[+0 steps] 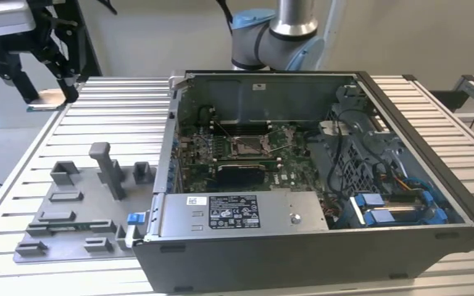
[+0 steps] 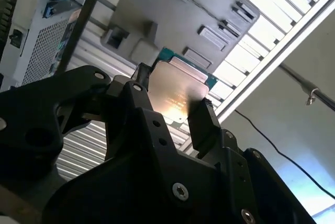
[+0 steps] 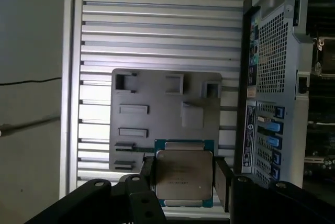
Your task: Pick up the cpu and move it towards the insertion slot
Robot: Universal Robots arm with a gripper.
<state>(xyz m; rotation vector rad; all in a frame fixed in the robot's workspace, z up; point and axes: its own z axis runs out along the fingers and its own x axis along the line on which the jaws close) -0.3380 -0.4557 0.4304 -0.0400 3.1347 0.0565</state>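
The cpu (image 3: 184, 174) is a thin square chip with a pale silver face and a green rim. It sits clamped between two black fingers (image 3: 222, 179), with my gripper (image 3: 184, 178) shut on its opposite edges. The chip (image 2: 175, 90) and gripper (image 2: 170, 103) appear in both wrist views, hanging above the grey tray (image 3: 157, 103). In the exterior view my gripper (image 1: 60, 86) is raised at the far left, well away from the insertion slot (image 1: 248, 145). That slot is a metal-framed socket on the green board inside the open computer case (image 1: 320, 240).
The grey plastic tray (image 1: 72, 209) with upright blocks lies on the slatted metal table (image 1: 113, 111), left of the case in the exterior view. Case walls, cables and blue drive clips (image 1: 385, 213) surround the board. The arm's base (image 1: 274, 37) stands behind the case.
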